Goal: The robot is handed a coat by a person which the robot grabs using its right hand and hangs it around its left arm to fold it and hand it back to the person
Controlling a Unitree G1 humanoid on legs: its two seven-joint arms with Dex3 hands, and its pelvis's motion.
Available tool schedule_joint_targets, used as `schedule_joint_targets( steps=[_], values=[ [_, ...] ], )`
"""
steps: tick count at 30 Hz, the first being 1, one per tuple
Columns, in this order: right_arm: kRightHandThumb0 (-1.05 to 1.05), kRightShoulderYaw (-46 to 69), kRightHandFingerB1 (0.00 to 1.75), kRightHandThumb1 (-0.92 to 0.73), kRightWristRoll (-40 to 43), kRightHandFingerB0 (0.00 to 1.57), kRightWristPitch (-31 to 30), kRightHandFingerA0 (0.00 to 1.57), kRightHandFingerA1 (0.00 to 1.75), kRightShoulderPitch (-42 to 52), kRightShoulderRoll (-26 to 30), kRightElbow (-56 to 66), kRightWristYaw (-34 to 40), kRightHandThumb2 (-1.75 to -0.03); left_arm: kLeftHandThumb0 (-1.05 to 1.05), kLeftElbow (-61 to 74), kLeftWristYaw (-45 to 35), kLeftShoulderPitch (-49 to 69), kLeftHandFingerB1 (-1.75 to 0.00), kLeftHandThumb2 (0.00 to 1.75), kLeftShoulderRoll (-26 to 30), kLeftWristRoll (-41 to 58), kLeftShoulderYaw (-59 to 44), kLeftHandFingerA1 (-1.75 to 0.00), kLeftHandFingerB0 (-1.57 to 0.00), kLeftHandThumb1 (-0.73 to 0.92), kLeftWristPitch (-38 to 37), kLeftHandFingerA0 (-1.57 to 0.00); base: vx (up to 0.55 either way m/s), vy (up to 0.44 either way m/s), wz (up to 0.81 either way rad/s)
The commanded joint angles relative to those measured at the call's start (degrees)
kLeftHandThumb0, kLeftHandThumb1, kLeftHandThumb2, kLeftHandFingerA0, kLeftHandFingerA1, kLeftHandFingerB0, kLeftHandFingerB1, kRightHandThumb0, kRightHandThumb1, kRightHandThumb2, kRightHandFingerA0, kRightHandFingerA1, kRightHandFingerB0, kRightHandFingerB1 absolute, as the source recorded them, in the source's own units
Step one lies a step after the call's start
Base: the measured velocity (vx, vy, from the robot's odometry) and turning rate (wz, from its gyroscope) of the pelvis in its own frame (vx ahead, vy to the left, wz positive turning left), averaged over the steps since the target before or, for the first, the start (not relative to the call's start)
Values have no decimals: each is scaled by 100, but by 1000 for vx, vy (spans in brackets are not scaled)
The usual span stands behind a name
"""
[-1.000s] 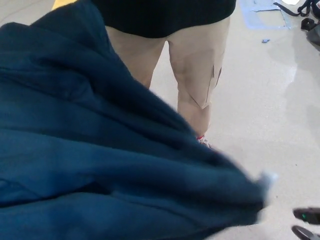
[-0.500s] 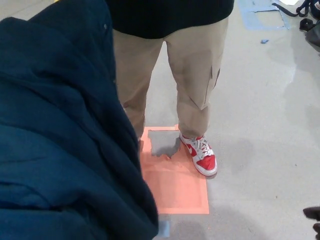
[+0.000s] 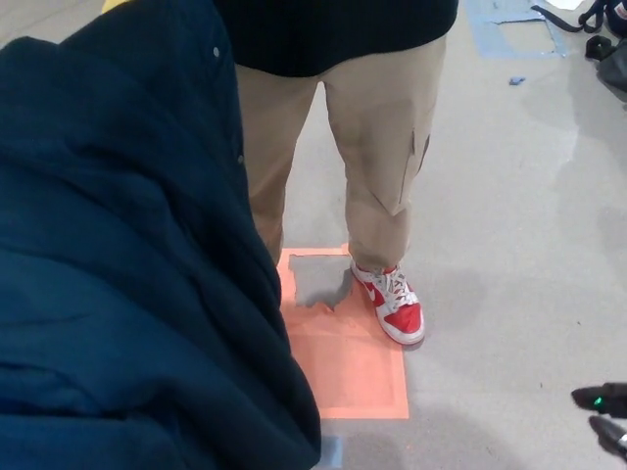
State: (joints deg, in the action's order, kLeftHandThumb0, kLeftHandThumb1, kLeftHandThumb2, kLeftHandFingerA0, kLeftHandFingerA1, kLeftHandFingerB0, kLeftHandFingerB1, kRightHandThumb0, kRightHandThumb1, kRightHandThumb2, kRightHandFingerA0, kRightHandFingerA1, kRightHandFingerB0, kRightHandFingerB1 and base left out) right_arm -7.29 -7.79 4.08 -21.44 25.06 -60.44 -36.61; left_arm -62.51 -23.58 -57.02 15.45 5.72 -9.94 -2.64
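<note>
Since a second ago, the coat [image 3: 118, 274] has been drawn away from the lower right of the head view and gathered to the left. An orange floor mark [image 3: 348, 362] and a red and white shoe [image 3: 394, 308] have been uncovered by this. The right hand [image 3: 605, 399] has come back in at the lower right edge.

The coat, dark blue, now fills the left half of the picture from top to bottom. Its long axis runs up and down the frame, and its free edge slants from top centre down to bottom centre. It is judged to be draped over the left arm, though neither that arm nor the left hand can be seen beneath the cloth.

Only a black sliver of the right hand is shown, with a small green light on it. Nothing is seen to be held by it, but whether it is spread or closed cannot be told. It lies well apart from the coat, with bare grey floor [image 3: 509, 215] between them. The coat is to this hand's left and slightly ahead.

A person [image 3: 372, 147] in tan trousers stands at top centre, just beside the coat's upper edge. For the handback, no reach leftwards across the body would be needed, since the left arm is much the nearer to the coat.
</note>
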Motion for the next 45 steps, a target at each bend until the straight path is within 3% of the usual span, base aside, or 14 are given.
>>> schedule_joint_targets(
  steps=[1, 14, 15, 18, 22, 23, 27, 29, 34, 35, 40, 41, 43, 45],
  values=[
    [-68, -275, 30, -72, -689, 3, -308, 3, 36, 324, -615, -914, 2813, -104, -68, 842, -486, 345, -36, 89, 78, 252, -25, -36, -3, 54, 27, -3, 0, 0, 0],
    [-36, -851, 47, -50, -1117, 0, -243, 0, 49, 391, -639, -1281, 3465, -107, -71, 2223, -477, 797, -35, 91, -160, 362, 52, -44, 0, 54, 345, -11, 0, 0, 0],
    [-76, -799, 34, -68, -1019, 2, -286, 6, 43, 378, -643, -1325, 3348, -100, -67, 2333, -474, 839, -24, 63, -177, 369, 44, -29, -11, 73, 365, -16, 0, 0, 0],
    [-75, -764, 35, -67, -950, 2, -265, 4, 42, 384, -623, -1374, 3294, -99, -70, 2484, -503, 874, -34, 91, -200, 374, 50, -43, 0, 55, 446, -9, 0, 0, 0],
    [-74, -729, 37, -65, -900, 3, -182, 5, 43, 387, -627, -1424, 3283, -98, -70, 2680, -495, 956, -34, 90, -197, 375, 35, -44, 0, 54, 535, -9, 0, 0, 0],
    [-79, -787, 32, -68, -964, 13, -219, 1, 40, 379, -610, -1445, 3303, -99, -67, 2678, -483, 973, -25, 63, -198, 376, 24, -29, -10, 72, 532, -15, 0, 0, 0],
    [-75, -710, 35, -66, -918, 0, -127, 5, 43, 391, -617, -1475, 3321, -98, -71, 2829, -451, 1005, -34, 91, -195, 402, 36, -43, 0, 54, 719, -9, 0, 0, 0],
    [-36, -726, 48, -52, -956, 0, -148, 0, 50, 377, -612, -1491, 3353, -107, -70, 2856, -448, 1003, -34, 91, -189, 391, 54, -43, -1, 54, 721, -9, 0, 0, 0],
    [-35, -724, 47, -53, -1000, 0, -190, 0, 49, 376, -623, -1519, 3372, -108, -67, 2973, -397, 1018, -23, 63, -211, 444, 42, -30, -12, 72, 900, -16, 0, 0, 0],
    [-71, -636, 22, -82, -913, 13, -209, 11, 30, 365, -623, -1528, 3283, -65, -66, 2933, -414, 998, -23, 63, -214, 446, 42, -30, -11, 72, 874, -16, 0, 0, 0],
    [-67, -594, 25, -84, -951, 12, -75, 12, 30, 462, -600, -1518, 3253, -64, -66, 3030, -409, 1113, -23, 63, -232, 466, 53, -30, -11, 73, 875, -16, 0, 0, 0],
    [-78, -554, 35, -64, -922, 10, -64, 0, 39, 455, -589, -1517, 3227, -94, -65, 3042, -397, 1107, -24, 63, -239, 469, 53, -30, -12, 73, 871, -16, 0, 0, 0],
    [-85, -544, 33, -69, -950, 10, -129, 0, 38, 250, -577, -1521, 3203, -95, -36, 2849, -377, 868, -48, 101, -213, 483, 14, -48, 0, 47, 804, 0, 0, 0, 0],
    [-75, -647, 30, -68, -1072, 11, -137, 0, 33, 299, -558, -1523, 3248, -100, -36, 2938, -337, 930, -48, 100, -233, 503, 14, -47, 0, 45, 891, 0, 0, 0, 0]
  ],
)
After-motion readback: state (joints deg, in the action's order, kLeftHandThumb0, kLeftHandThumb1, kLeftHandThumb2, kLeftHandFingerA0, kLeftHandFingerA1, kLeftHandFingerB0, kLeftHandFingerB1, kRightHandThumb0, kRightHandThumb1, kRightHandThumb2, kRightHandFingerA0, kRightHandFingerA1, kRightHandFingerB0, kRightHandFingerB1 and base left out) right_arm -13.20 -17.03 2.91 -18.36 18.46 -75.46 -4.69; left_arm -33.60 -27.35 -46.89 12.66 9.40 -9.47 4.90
